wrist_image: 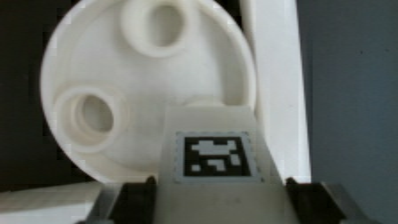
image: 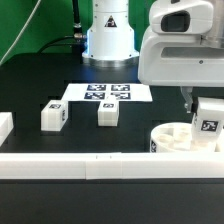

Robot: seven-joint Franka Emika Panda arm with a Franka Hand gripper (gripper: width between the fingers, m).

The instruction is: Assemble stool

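The round white seat [image: 178, 139] lies on the black table at the exterior view's right, against the front rail. My gripper [image: 205, 118] is shut on a white leg [image: 210, 123] with a square tag, standing in the seat's right side. In the wrist view the tagged leg [wrist_image: 217, 150] sits between my two black fingers [wrist_image: 135, 198], over the seat [wrist_image: 134, 90] with its two round holes. Two more tagged legs [image: 54, 116] [image: 108, 113] stand on the table at centre left.
The marker board [image: 108, 93] lies at the back centre before the arm's base. A long white rail [image: 90, 165] runs along the front edge. A white block [image: 5, 126] stands at the exterior view's left edge.
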